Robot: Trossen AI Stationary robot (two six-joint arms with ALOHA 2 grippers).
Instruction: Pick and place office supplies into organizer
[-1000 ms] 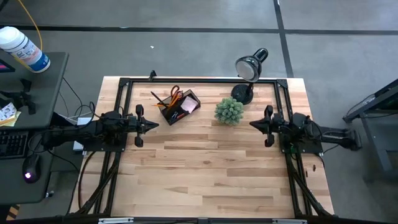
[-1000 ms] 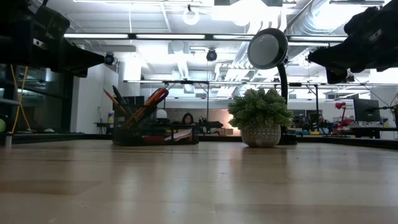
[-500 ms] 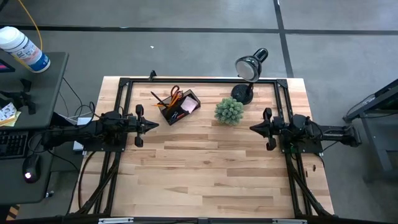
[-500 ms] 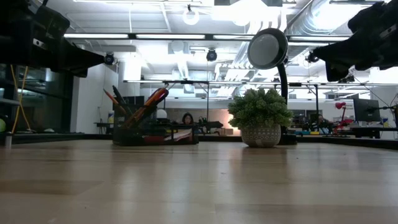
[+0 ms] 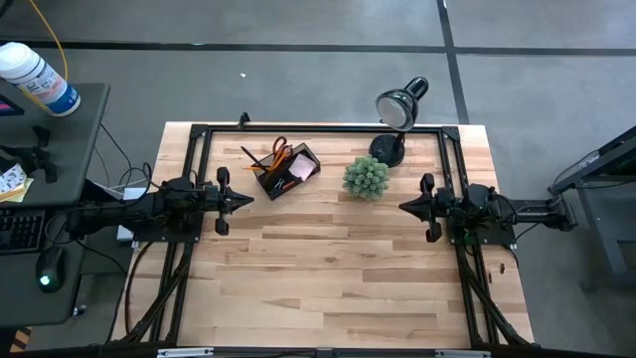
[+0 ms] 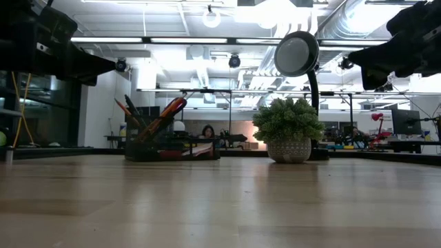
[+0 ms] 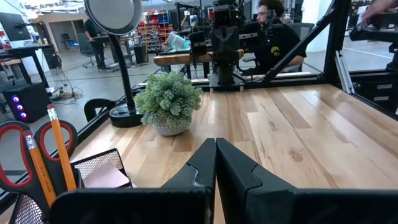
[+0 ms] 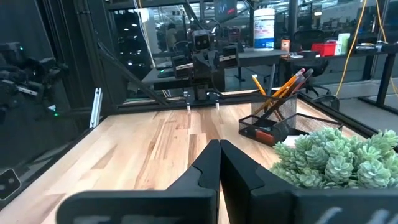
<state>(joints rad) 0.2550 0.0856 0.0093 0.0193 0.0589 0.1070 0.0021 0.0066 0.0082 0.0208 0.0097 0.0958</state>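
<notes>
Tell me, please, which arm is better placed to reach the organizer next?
Probably the left. The left gripper, shut and empty, sits just below the organizer with bare table between. The right gripper, also shut, is farther off, with the plant roughly in its way.

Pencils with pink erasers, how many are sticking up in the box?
2 in the left wrist view, both upright in the organizer beside the orange-handled scissors: one pencil nearer the plant, the other pencil beside it. More may be hidden.
</notes>
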